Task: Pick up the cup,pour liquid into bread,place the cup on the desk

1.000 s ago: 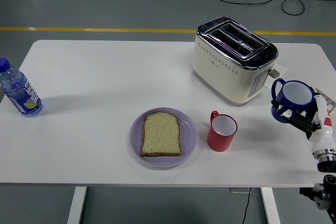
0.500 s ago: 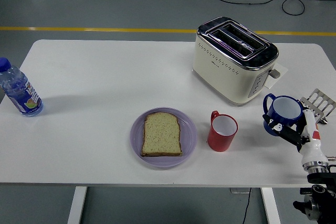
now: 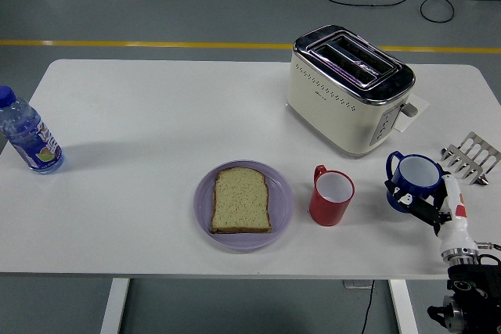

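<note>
Blue cup (image 3: 417, 174) is being gripped upright by right hand (image 3: 427, 205) w/ fingers curled round it, low at desk (image 3: 156, 115) edge, right of red cup (image 3: 331, 196).

A single head camera sat high on the robot's side and looked forward and down. It took in the whole white counter (image 3: 156, 107), near edge at the bottom, from a middling distance. Beyond the far edge, grey floor with a yellow line (image 3: 141, 43) showed at top.
</note>
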Tool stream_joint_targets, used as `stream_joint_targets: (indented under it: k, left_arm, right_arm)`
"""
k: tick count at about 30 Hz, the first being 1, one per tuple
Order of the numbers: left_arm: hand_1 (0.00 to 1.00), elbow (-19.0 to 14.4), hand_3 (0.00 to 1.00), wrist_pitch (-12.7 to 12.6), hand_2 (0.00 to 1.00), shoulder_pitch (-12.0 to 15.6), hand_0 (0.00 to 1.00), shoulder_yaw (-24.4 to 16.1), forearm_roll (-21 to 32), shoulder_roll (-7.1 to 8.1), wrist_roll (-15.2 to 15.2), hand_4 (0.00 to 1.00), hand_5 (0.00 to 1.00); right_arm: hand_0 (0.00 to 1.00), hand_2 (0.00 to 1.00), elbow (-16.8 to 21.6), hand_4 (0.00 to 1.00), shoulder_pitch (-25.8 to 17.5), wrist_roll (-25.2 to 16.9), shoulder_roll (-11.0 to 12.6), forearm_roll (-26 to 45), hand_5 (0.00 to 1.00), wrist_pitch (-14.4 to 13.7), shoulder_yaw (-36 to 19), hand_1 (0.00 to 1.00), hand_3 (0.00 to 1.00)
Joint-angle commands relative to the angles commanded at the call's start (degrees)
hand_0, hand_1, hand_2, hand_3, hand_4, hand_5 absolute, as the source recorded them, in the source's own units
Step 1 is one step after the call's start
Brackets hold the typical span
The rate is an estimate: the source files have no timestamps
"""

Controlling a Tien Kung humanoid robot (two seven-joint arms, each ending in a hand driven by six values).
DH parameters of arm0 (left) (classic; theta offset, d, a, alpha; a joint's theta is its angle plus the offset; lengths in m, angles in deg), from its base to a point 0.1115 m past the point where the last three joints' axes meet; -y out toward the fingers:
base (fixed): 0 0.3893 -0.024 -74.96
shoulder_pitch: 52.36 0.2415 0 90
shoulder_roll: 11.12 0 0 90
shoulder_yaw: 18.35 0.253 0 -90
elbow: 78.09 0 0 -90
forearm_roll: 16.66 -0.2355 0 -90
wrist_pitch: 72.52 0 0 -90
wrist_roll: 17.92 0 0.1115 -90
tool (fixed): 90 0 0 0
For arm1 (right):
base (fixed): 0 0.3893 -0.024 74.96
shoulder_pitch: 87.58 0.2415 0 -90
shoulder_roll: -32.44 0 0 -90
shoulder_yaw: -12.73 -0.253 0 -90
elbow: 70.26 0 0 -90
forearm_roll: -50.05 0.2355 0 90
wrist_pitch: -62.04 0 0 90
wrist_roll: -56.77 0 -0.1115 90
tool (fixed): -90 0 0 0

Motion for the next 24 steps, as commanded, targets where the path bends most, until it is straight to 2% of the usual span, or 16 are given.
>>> stream_joint_targets:
  k: [9, 24]
  left_arm:
    - [0.643, 0.0, 0.531, 0.0, 0.640, -0.1, 0.646, -0.1, 0.0, 0.00, 0.0, 0.297, 0.766]
    - [0.644, 0.0, 0.532, 0.0, 0.641, -0.1, 0.647, 0.0, 0.1, 0.00, 0.0, 0.297, 0.765]
  right_arm:
    - [0.484, 0.488, -3.4, 0.590, 0.8, -3.4, -0.6, 4.6, 0.002, -2.0, 2.6, 0.302, 0.506]
    - [0.479, 0.503, -5.5, 0.618, 2.0, -3.2, -1.0, 5.2, 0.002, -2.3, 4.5, 0.320, 0.509]
